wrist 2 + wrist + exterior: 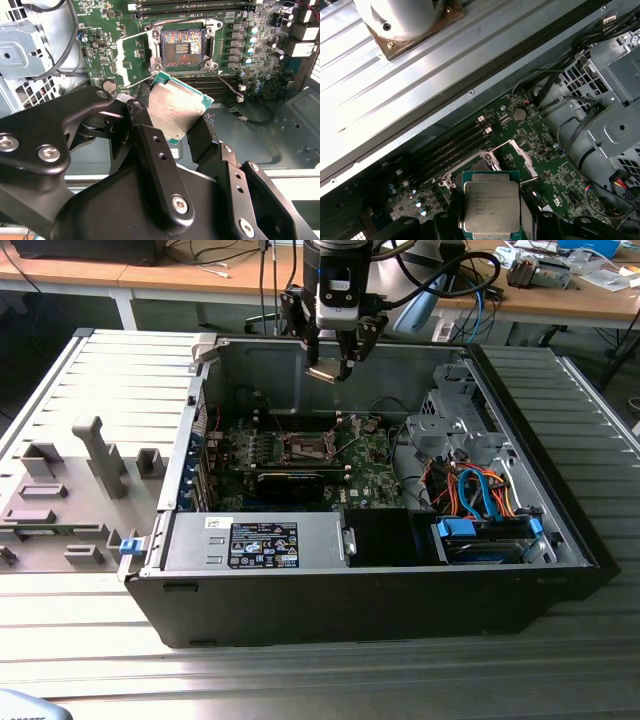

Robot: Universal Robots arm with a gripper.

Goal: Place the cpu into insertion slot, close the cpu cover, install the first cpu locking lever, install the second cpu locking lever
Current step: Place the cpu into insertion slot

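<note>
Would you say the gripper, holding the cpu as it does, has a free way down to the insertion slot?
Probably yes. The gripper holds the cpu above the open case, and the insertion slot lies bare, its cpu cover swung aside; nothing seems to cross the way.

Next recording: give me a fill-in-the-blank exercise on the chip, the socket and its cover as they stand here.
1. The black gripper is ____ on the small flat silvery-grey square cpu.
2. The square, gold-contact insertion slot is ____, with no chip in it.
3. The thin metal-frame cpu cover is swung ____.

Missing words: shut; empty; open.
</note>
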